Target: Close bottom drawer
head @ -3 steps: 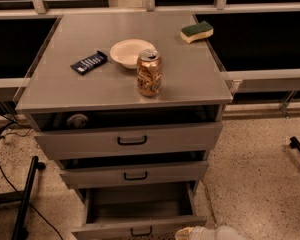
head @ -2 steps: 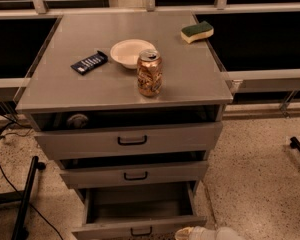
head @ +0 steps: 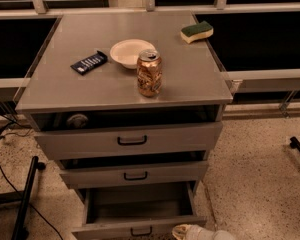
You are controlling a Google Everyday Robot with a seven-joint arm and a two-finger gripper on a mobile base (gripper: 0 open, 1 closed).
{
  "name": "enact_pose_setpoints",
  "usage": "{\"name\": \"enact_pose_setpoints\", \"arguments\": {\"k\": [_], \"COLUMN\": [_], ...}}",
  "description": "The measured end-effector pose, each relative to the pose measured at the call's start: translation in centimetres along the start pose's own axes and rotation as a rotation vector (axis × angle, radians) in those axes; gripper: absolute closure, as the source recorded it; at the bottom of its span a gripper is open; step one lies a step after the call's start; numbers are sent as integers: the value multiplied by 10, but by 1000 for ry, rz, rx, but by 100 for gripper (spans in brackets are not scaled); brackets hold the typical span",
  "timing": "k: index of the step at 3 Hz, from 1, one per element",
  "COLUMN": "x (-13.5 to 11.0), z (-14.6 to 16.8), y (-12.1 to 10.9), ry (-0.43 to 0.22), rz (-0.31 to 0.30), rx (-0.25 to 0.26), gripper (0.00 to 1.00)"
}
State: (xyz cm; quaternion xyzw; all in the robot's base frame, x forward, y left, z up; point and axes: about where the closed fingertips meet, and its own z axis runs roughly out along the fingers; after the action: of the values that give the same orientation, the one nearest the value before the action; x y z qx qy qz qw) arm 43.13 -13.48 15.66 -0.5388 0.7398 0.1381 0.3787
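Observation:
The bottom drawer (head: 140,227) of the grey metal cabinet (head: 125,84) is pulled well out, its inside empty, its small black bar handle (head: 141,231) at the bottom edge of the view. The middle drawer (head: 135,174) and the top drawer (head: 130,140) stand slightly open. My gripper (head: 195,232) shows only as a pale tip at the bottom edge, just right of the bottom drawer's front.
On the cabinet top stand a soda can (head: 149,73), a white bowl (head: 130,51), a dark blue packet (head: 89,62) and a yellow-green sponge (head: 196,31). A black stand leg (head: 25,199) and cables lie on the floor at left. Speckled floor lies at right.
The view has not changed. The drawers and the things on top have not moved.

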Motion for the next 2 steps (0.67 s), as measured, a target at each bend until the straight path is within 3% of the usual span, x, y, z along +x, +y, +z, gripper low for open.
{"name": "enact_pose_setpoints", "arguments": {"k": [2], "x": [-12], "z": [13], "y": [-19], "ry": [-30], "rz": [-102], "rx": [103], "gripper": [100]}}
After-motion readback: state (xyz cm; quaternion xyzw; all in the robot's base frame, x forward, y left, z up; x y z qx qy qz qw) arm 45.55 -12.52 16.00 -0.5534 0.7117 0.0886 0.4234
